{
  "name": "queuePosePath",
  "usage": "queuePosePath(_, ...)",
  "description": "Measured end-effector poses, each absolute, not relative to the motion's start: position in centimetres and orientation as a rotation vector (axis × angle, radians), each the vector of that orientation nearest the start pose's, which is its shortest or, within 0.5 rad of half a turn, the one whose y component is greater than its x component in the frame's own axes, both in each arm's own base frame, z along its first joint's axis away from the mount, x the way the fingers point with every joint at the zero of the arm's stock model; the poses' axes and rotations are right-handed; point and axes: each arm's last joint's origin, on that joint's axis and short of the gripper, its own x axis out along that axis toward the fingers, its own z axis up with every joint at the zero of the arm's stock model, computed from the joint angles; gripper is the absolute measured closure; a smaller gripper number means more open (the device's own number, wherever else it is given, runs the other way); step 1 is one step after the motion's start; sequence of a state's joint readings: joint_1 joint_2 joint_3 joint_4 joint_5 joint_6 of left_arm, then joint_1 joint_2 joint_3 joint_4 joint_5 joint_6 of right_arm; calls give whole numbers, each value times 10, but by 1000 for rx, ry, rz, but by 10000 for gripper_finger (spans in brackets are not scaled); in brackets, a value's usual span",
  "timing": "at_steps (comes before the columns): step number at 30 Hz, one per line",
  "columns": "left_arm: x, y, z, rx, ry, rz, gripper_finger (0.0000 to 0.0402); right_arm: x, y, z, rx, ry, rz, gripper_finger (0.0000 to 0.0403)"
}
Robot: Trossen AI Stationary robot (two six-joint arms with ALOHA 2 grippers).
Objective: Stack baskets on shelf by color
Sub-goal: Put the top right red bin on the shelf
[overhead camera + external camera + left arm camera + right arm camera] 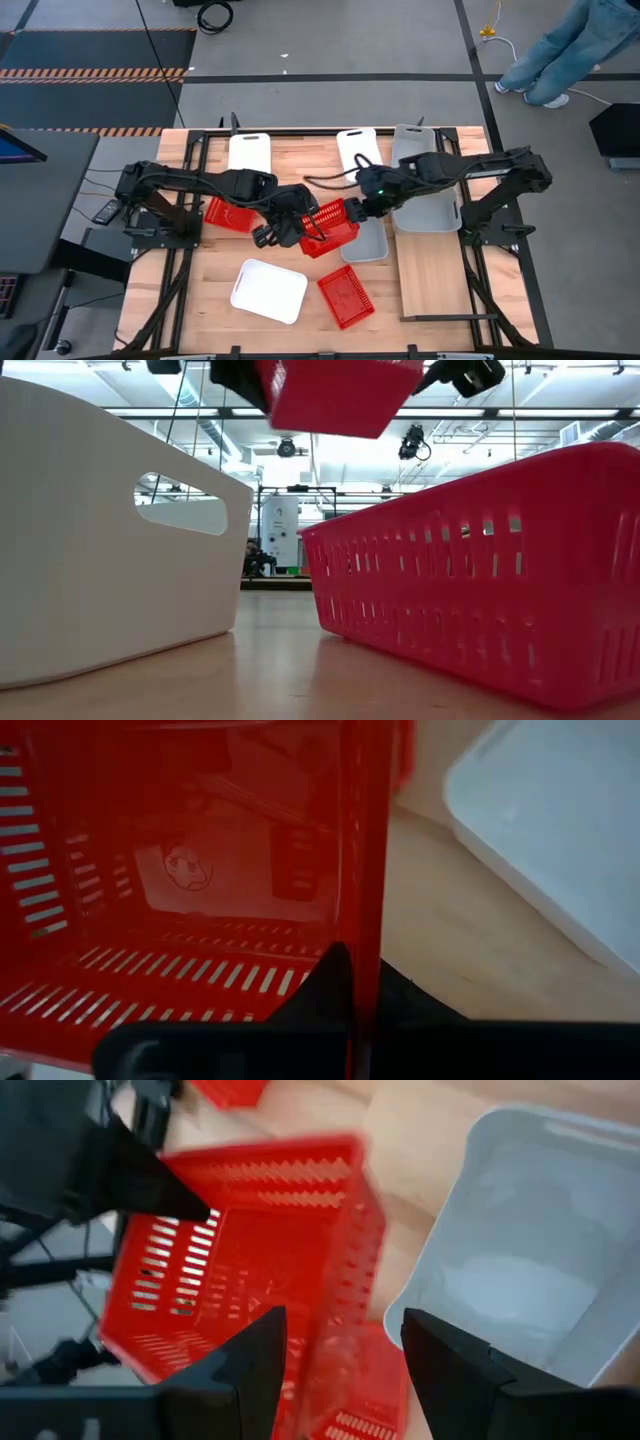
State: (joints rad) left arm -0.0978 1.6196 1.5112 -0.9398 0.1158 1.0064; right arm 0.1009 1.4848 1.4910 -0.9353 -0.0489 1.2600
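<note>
A red mesh-walled basket (332,228) hangs tilted above the table's middle, with my left gripper (303,228) shut on it; in the low view the basket (335,395) is clear of the tabletop. My right gripper (362,208) is open at the basket's right end. In its wrist view my right gripper (345,1345) has one finger on either side of the basket's wall (350,1250); whether they touch I cannot tell. The shelf (432,275) lies at the right, with a grey basket (420,190) on its far part. My left gripper pinches one side wall of the red basket at its rim (362,920), one finger (325,982) inside the basket and the other (410,998) outside. The fingers slant down from the table's left. The basket is lifted clear and tilted.
On the table rest another red basket (228,213) at the left, a red one (346,297) and a white one (268,291) near the front, a grey one (372,243) beside the held basket, and two white ones (250,152) (357,150) at the far edge.
</note>
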Motion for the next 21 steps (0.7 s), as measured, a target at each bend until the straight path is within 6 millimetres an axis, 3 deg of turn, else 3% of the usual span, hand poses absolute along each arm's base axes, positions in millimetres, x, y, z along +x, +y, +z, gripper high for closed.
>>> queuePosePath(5, 330, -36, 321, 898, 830, -686, 399, 315, 34, 334, 1114, 941, -436, 200)
queuePosePath(12, 329, -37, 321, 893, 848, -647, 377, 316, 35, 324, 1037, 1027, -447, 220)
queuePosePath(21, 325, -35, 331, 874, 846, -541, 330, 311, 33, 324, 931, 1065, -417, 387)
